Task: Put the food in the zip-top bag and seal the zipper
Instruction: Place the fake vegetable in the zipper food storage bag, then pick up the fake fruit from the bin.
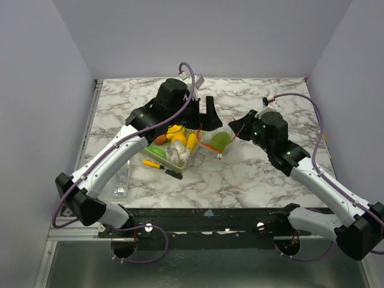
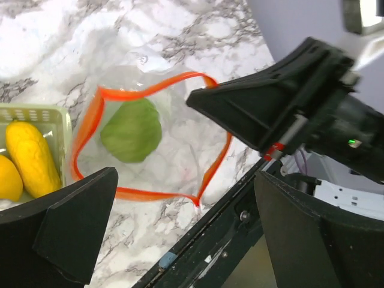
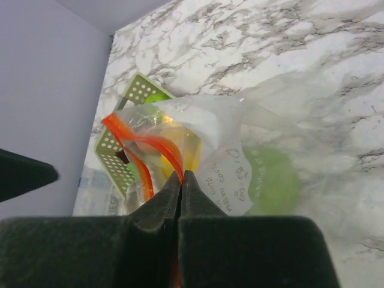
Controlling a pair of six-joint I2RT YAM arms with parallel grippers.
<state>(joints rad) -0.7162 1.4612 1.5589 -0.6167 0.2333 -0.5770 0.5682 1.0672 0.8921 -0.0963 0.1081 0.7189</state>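
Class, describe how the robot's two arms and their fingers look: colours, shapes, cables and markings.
The left arm and right arm match: white tubular links with bulky black joint housings. A thin purple cable runs along each. The fingers are matte black, broad and wedge-shaped. A small green light glows on the right arm's wrist housing.

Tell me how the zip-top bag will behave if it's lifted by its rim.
Probably floppy: the zip-top bag is thin, wrinkled film, and its zipper bends in a wavy loop. Likely to sag around the light green food inside.
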